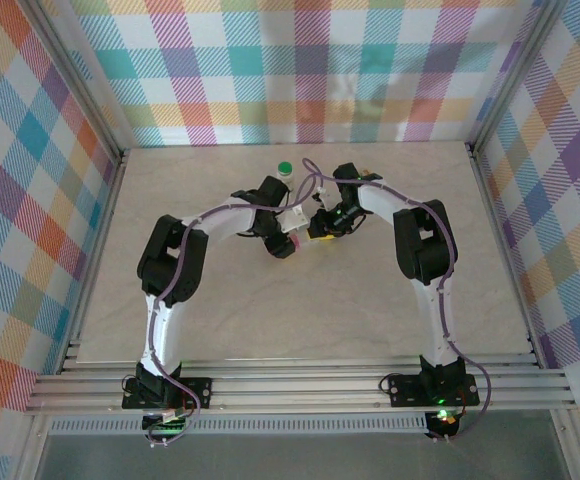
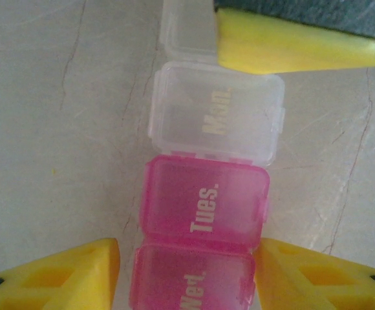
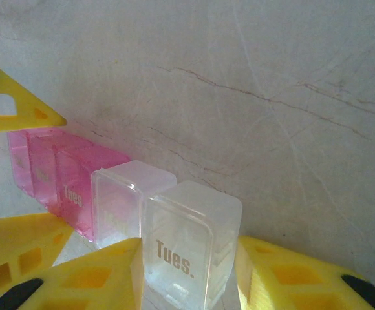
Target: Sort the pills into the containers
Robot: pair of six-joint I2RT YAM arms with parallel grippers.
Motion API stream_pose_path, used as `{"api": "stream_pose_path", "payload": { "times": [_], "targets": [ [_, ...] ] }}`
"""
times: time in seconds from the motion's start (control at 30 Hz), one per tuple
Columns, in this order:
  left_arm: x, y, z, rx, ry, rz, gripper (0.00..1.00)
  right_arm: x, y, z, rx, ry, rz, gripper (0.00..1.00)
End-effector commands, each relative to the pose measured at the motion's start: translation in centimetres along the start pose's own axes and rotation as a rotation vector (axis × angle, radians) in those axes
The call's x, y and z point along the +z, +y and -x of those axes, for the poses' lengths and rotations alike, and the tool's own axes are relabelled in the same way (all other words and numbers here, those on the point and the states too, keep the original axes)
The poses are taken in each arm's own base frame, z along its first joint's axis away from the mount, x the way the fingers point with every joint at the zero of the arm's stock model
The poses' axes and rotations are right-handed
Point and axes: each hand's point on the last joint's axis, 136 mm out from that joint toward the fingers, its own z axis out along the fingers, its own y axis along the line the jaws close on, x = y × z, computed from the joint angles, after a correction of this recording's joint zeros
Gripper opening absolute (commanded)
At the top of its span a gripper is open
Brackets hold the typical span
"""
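Flat on the table (image 1: 370, 320), running top to bottom through the middle of the left wrist view: pill box (image 2: 203, 194). Straddled at the pink Wed. compartment (image 2: 191, 284), bottom edge of that view, by the left gripper (image 2: 187, 248), part open; cannot tell whether pinching. Clamped at the clear end compartment (image 3: 194, 232), bottom of the right wrist view, by the right gripper (image 3: 189, 252), fingers against both sides. Upper middle of the top view: green-capped bottle (image 1: 285, 168).

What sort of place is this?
Probably a robot test cell: checked walls on an aluminium frame enclose a beige tabletop, with a left arm and right arm bolted at its near edge.
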Motion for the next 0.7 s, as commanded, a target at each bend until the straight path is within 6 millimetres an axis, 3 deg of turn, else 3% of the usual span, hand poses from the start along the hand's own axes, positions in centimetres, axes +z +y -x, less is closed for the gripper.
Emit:
{"api": "stream_pose_path", "payload": {
  "times": [0.0, 0.1, 0.17, 0.47, 0.67],
  "targets": [
    [-0.2, -0.4, 0.1, 0.02, 0.018, -0.016, 0.54, 1.4, -1.2, -2.0, 0.025, 0.079, -0.03, 0.39],
    [-0.2, -0.7, 0.0, 0.027, 0.025, -0.038, 0.37, 1.3, -1.3, -2.0, 0.026, 0.08, -0.036, 0.39],
    [-0.4, -1.2, 0.0, 0.031, 0.028, -0.068, 0.32, 1.4, -1.5, -2.0, 0.026, 0.083, -0.044, 0.39],
    [-2.3, -3.3, -0.3, -0.039, 0.022, -0.291, 0.31, 1.4, -3.1, -2.3, 0.032, 0.094, -0.133, 0.39],
    [-2.6, -3.3, -0.8, -0.171, 0.047, -0.414, 0.32, 1.2, -4.2, -2.4, 0.033, 0.095, -0.198, 0.38]
  ]
}}
